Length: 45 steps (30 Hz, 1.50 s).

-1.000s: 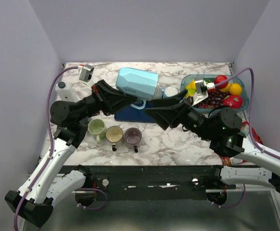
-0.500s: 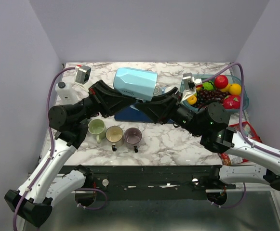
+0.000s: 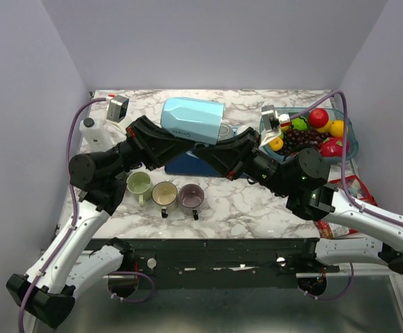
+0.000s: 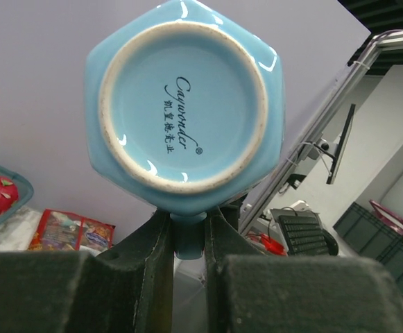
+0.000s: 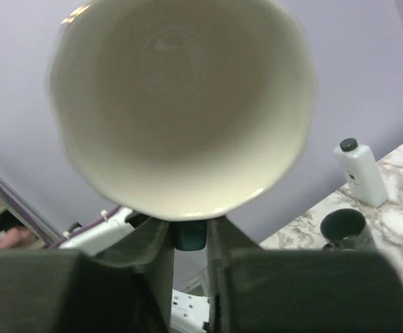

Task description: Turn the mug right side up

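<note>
The mug (image 3: 191, 120) is big and light blue, and it lies on its side in the air above the back of the table. In the left wrist view its base (image 4: 184, 104) faces me. In the right wrist view I look into its white inside (image 5: 180, 97). My left gripper (image 3: 195, 144) (image 4: 189, 229) is shut on the mug's blue handle (image 4: 189, 243) from the base side. My right gripper (image 3: 218, 149) (image 5: 189, 232) has its jaws pressed on the same handle (image 5: 189, 236) from the mouth side.
Three small cups stand upright in a row near the front: green (image 3: 139, 183), tan (image 3: 164, 193) and purple (image 3: 191, 197). A blue board (image 3: 187, 165) lies under the mug. A fruit bowl (image 3: 345, 132) sits back right, a white bottle (image 3: 90, 130) back left, a snack packet (image 3: 357, 186) at the right edge.
My right gripper has moved a little left and shut on the mug's handle. The mug has shifted slightly left and back in my left gripper.
</note>
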Tool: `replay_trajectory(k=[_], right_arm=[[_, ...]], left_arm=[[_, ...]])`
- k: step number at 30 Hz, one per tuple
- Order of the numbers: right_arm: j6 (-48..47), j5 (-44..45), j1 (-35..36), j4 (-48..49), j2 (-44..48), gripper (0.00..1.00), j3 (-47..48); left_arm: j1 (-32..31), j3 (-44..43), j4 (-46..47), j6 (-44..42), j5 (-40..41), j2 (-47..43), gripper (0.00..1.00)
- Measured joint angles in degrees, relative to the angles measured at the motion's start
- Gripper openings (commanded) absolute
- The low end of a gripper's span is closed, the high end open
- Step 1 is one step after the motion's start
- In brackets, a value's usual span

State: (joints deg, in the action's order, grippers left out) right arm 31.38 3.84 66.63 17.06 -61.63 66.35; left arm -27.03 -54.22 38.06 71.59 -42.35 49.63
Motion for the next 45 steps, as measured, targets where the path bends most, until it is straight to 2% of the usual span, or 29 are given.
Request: replay_trajectory(k=[1,4,6,8,9,10,13,16,23,27,30,36,45], right_arm=[[0.3,0.0,0.0,0.2,0.0,0.01,0.0],[0.1,0.0,0.0,0.2,0.0,0.01,0.0],[0.1,0.4,0.0,-0.3,0.0,0.01,0.0],[0.1,1.2,0.0,-1.2,0.2,0.01,0.0],[0.1,1.6,0.0,-1.8,0.4,0.01,-0.1],[0.1,2.1,0.1,-2.3,0.7,0.01,-0.3],[0.1,5.7,0.0,-5.3,2.1,0.01,-2.3],[0.0,9.3,0.0,-9.2,3.4,0.01,-4.0],[-0.1,21.6,0.0,-24.9,8.4,0.01,-6.5],[1.8,27.9,-0.1,-39.4,10.3,0.01,-5.6],[4.7,30.2,-0.3,-52.1,8.2,0.01,-2.6],[10.5,27.9,-0.3,-65.7,0.9,0.01,-3.3],[18.8,20.8,0.0,-69.2,-10.0,0.01,-7.1]], left_arm=[[0.0,0.1,0.0,0.0,0.0,0.0,0.0],[-0.1,0.3,0.3,0.1,0.3,-0.1,0.01],[-0.1,0.5,0.0,0.0,0.4,-0.2,0.1],[-0.1,0.7,-1.0,-0.5,0.5,-0.3,0.44],[-0.1,0.8,-1.6,-1.0,0.5,-0.4,0.53],[-0.1,0.9,-2.8,-2.1,0.5,-0.5,0.68],[-0.5,1.8,-6.6,-5.6,0.0,-1.2,0.88],[-0.7,3.0,-10.7,-8.7,0.1,-1.7,0.96],[-0.7,4.4,-27.8,-22.1,2.7,-1.9,0.99],[-0.8,3.3,-42.3,-32.5,7.9,-2.3,0.99],[-0.8,1.2,-51.6,-39.8,12.9,-2.6,0.99],[-0.7,-2.6,-60.6,-48.1,21.6,-2.7,0.99],[-0.7,-3.0,-65.1,-50.8,29.7,-0.3,0.99]])
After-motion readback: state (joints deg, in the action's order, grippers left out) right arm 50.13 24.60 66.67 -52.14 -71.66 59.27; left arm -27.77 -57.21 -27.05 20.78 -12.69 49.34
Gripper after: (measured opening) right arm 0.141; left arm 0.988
